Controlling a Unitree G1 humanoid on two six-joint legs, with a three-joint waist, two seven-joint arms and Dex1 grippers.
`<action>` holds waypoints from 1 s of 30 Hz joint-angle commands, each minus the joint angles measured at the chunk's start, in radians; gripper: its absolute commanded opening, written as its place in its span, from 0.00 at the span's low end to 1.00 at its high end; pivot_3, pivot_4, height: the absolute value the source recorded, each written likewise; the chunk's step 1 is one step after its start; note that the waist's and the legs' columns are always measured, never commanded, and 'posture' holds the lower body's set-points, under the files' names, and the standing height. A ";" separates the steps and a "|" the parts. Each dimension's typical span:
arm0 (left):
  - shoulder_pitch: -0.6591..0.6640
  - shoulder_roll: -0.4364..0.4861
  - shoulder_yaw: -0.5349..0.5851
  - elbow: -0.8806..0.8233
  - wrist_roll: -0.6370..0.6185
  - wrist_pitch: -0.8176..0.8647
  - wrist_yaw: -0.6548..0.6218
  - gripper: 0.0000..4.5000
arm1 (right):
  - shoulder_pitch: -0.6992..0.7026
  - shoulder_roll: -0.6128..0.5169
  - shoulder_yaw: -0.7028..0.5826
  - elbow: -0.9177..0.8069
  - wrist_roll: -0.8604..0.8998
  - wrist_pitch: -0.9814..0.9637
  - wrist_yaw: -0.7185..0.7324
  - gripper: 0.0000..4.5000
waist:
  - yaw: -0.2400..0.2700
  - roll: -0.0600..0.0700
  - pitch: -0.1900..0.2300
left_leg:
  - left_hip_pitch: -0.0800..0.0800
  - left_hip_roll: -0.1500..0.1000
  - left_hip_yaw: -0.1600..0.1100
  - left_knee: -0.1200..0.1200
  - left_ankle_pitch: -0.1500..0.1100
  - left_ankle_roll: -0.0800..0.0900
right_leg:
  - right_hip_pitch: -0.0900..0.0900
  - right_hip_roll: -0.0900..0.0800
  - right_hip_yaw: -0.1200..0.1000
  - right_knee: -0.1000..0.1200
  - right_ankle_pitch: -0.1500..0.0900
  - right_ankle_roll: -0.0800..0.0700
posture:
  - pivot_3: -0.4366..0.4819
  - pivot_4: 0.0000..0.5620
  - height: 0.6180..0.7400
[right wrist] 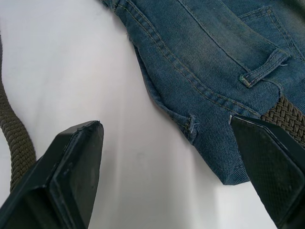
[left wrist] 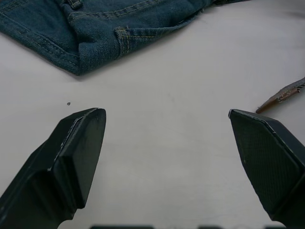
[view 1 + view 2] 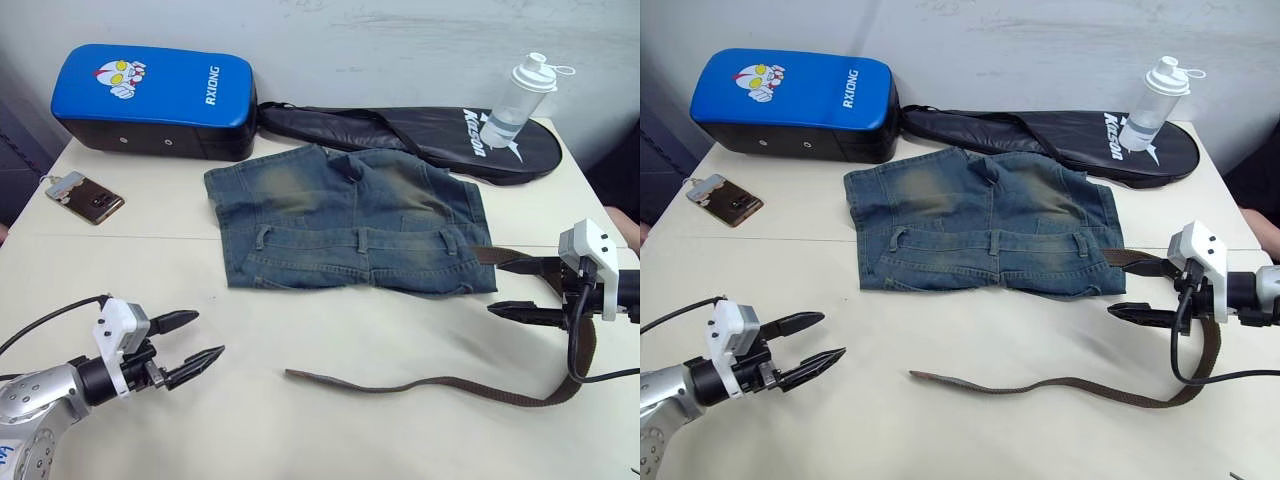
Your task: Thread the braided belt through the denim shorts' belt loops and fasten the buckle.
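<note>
braided belt [image 3: 440,385]: judged light, limp, grippy weave; best pinched near its free tip, lying on the table [image 3: 300,430] in front of the denim shorts [image 3: 350,220] | long axis left-right, far end bent up into the waistband's right side | left tool [image 3: 190,345]: fingers apart, empty | right tool [image 3: 528,288]: fingers apart, beside the belt

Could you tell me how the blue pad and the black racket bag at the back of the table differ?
The blue pad is thick and boxy; the black racket bag lies flat and long. The pad carries a cartoon figure and white lettering; the bag has only white lettering. A bottle stands at the bag, none at the pad. Both lie behind the denim shorts.
</note>
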 commanded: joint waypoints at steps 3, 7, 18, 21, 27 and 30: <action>-0.039 0.032 0.105 -0.007 -0.086 0.027 0.000 1.00 | -0.105 0.083 0.047 -0.059 0.036 0.006 -0.039 0.99 | -0.007 -0.001 0.001 | 0.000 0.000 0.000 0.001 0.000 0.000 | 0.000 0.000 0.000 0.002 0.000 0.000 | 0.48 0.27 1.00; -0.057 0.057 0.131 0.010 -0.110 0.049 -0.010 1.00 | -0.140 0.136 0.080 -0.083 0.042 0.026 -0.060 0.99 | -0.004 0.001 0.002 | 0.001 0.001 -0.001 0.000 0.001 -0.002 | 0.000 0.000 0.000 0.003 0.000 0.000 | 0.48 0.27 1.00; -0.049 0.089 0.145 -0.041 -0.265 0.169 -0.066 1.00 | -0.151 0.149 0.125 -0.158 0.070 0.092 -0.057 0.99 | -0.001 0.001 0.002 | 0.000 -0.001 0.000 0.001 0.000 0.000 | 0.000 -0.001 0.000 0.002 0.000 0.000 | 0.48 0.27 1.00; -0.039 0.135 0.126 -0.074 -0.287 0.189 -0.119 1.00 | -0.188 0.128 0.141 -0.269 0.150 0.194 -0.036 0.99 | -0.003 0.001 0.002 | 0.000 -0.001 0.000 0.001 0.001 0.000 | 0.000 -0.001 0.000 0.003 0.000 0.000 | 0.48 0.27 1.00; -0.056 0.238 -0.007 -0.158 -0.250 0.166 -0.239 1.00 | -0.148 0.079 0.194 -0.549 0.262 0.313 -0.021 0.99 | 0.000 0.002 0.002 | 0.000 0.000 -0.001 -0.001 0.000 -0.001 | -0.001 -0.001 0.000 0.001 0.000 -0.001 | 0.48 0.27 1.00; -0.113 0.267 -0.089 -0.160 -0.225 0.151 -0.267 1.00 | -0.094 0.065 0.216 -0.666 0.279 0.337 -0.051 0.99 | 0.005 0.001 0.002 | -0.001 -0.001 -0.001 0.000 0.000 -0.001 | 0.000 -0.001 -0.001 0.000 0.000 -0.001 | 0.48 0.27 1.00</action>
